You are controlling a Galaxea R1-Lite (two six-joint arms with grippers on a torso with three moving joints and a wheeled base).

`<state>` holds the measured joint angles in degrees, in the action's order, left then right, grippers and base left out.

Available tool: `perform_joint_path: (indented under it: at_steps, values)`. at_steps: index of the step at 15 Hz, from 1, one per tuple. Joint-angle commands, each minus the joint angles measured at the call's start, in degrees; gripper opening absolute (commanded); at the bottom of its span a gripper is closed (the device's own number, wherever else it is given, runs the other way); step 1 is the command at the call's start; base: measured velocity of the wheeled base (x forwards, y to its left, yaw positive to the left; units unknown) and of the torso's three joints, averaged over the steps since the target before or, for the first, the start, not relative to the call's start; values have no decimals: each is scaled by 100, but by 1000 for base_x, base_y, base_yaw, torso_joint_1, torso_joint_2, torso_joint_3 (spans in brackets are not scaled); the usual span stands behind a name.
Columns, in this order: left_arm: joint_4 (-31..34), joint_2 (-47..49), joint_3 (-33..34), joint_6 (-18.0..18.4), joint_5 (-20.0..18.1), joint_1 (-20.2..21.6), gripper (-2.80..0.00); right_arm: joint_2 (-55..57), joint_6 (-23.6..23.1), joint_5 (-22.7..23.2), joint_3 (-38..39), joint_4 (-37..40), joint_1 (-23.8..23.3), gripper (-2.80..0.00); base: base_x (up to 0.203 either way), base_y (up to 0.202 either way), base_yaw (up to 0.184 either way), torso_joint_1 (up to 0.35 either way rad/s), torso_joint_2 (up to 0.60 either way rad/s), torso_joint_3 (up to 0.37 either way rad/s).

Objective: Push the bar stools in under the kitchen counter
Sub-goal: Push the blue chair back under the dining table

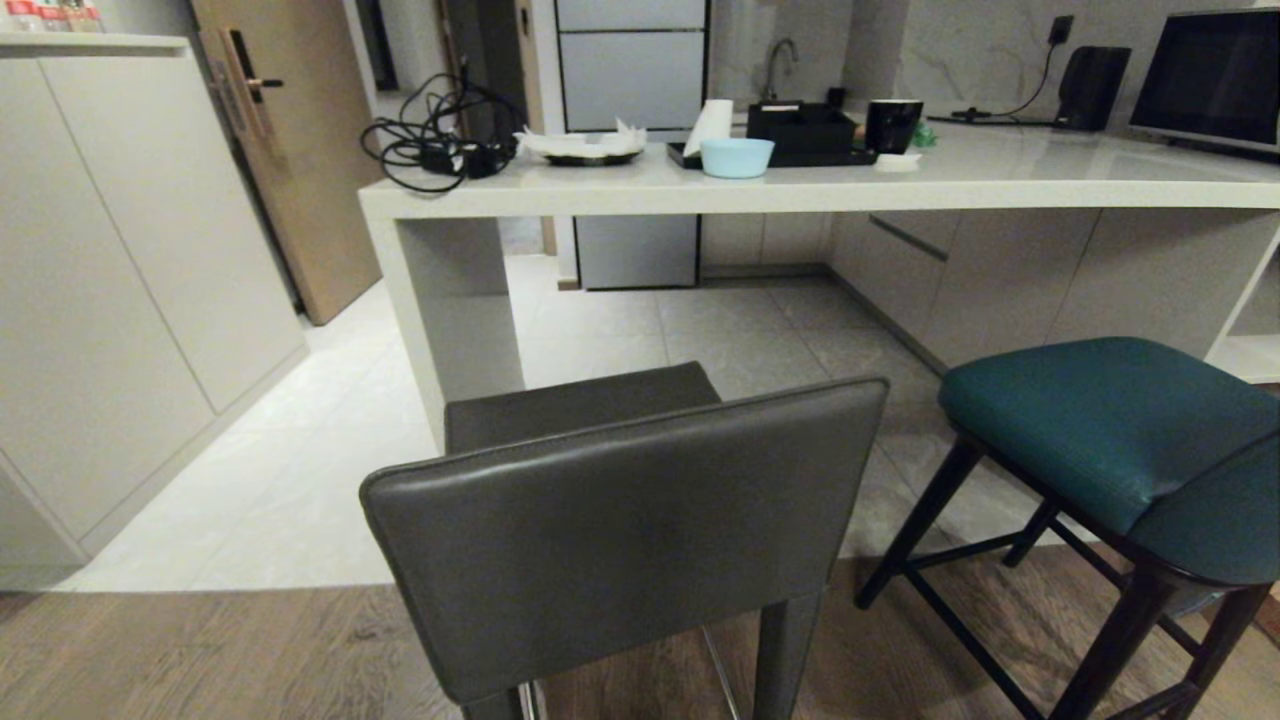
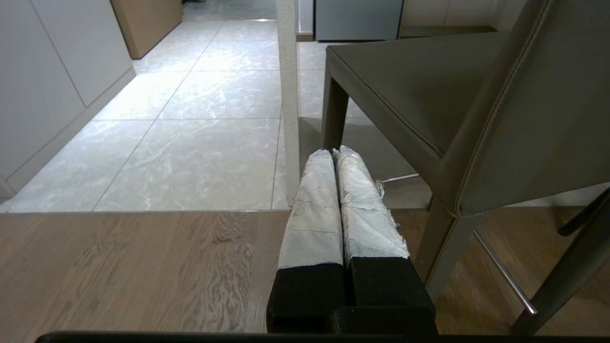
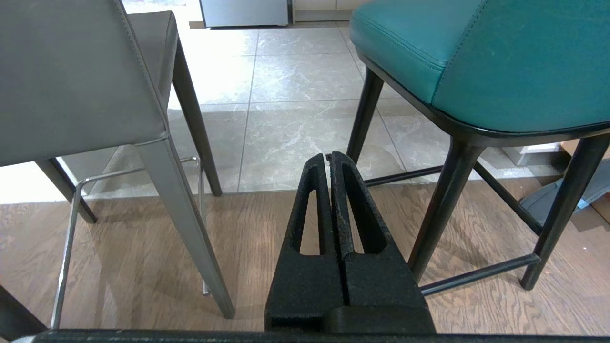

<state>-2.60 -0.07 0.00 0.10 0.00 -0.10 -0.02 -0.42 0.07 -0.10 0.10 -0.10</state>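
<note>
A dark grey square-backed bar stool (image 1: pixel 620 510) stands right in front of me, its back toward me, short of the kitchen counter (image 1: pixel 700 192). A teal padded bar stool (image 1: pixel 1120 430) on thin black legs stands to its right, also out from the counter. Neither arm shows in the head view. My left gripper (image 2: pixel 333 152) hangs low, shut and empty, left of the grey stool (image 2: pixel 476 109). Shut and empty as well, my right gripper (image 3: pixel 329 156) sits low between the grey stool (image 3: pixel 81 81) and the teal stool (image 3: pixel 476 62).
Black cables (image 1: pixel 430 135), a plate (image 1: pixel 590 150), a blue bowl (image 1: pixel 737 157), a black tray (image 1: pixel 800 135) and a mug (image 1: pixel 893 125) sit on the counter. The counter's slab side panel (image 1: pixel 450 310) stands left of the grey stool. Tall pale cabinets (image 1: pixel 120 280) line the left; a door (image 1: pixel 280 150) is behind.
</note>
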Motion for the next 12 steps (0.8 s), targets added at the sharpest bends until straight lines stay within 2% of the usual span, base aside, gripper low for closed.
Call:
perform_joint_path:
  at_steps: [1,12]
  values:
    - [-3,7,105,-1,0,1,-280,2,-1,1,1,-1,1,-280,0,0,0,0,0,0]
    - [-3,7,105,-1,-9,1,-280,-3,-1,1,1,-1,1,-280,0,0,0,0,0,0]
